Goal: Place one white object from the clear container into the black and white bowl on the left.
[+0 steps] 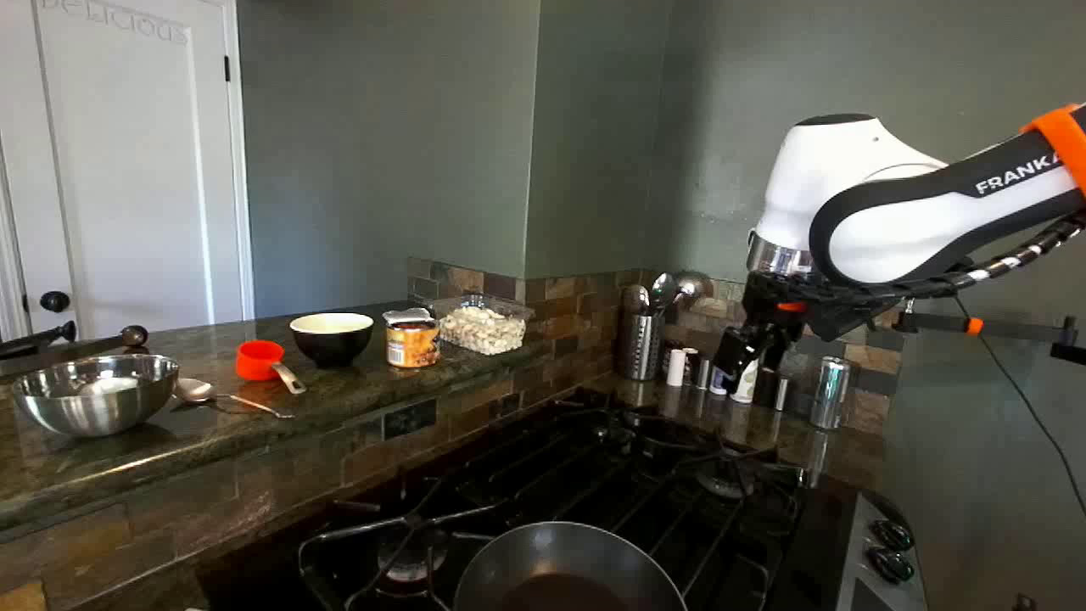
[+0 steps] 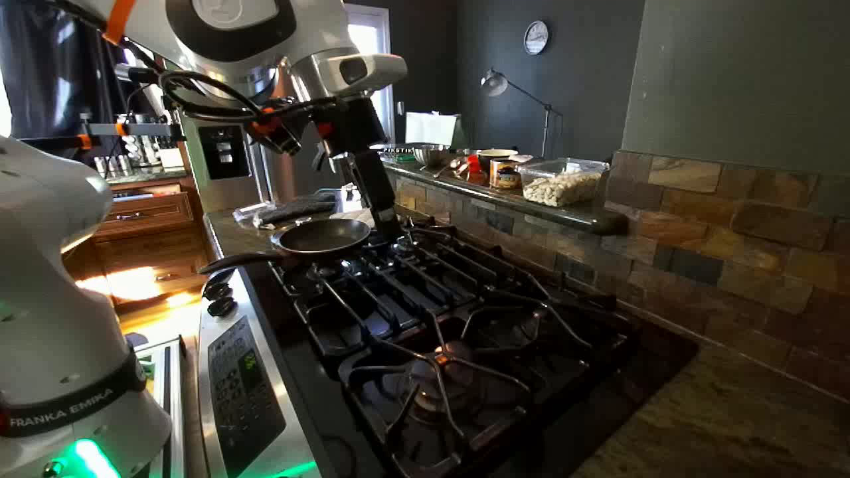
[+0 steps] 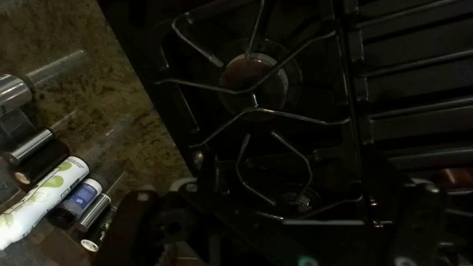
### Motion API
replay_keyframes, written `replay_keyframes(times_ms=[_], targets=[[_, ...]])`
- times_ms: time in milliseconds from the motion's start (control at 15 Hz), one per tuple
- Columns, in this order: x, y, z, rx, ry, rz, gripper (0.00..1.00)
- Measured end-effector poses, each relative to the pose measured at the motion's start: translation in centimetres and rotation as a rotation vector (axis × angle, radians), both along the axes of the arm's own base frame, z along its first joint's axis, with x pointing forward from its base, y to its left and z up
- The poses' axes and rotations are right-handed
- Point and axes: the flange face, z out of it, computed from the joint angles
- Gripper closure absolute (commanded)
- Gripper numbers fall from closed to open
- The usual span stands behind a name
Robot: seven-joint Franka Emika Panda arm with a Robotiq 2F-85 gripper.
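In an exterior view, bright light is glaring on a wooden cabinet at left; the wrist view's stovetop is lying in deep shadow.

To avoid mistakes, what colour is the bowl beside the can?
The bowl is black outside, whitish inside, clearest in an exterior view.

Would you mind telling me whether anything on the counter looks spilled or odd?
Nothing looks spilled. The lid on the can beside the clear container looks slightly odd: tilted up, as if peeled open.
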Motion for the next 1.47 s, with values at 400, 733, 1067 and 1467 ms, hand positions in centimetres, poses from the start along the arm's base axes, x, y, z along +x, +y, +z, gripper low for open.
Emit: replay_keyframes(times_ms=[400, 733, 1067, 1467], targets=[[-0.3, 0.1, -1.4, 0.009, 0.03, 0.0, 0.0], [1.1, -0.3, 1.4, 0.003, -0.053, -0.038, 0.0], [5.7, 1.2, 7.0, -0.012, -0.273, 0.046, 0.0], [12.9, 5.4, 8.3, 0.108, -0.337, 0.261, 0.0]])
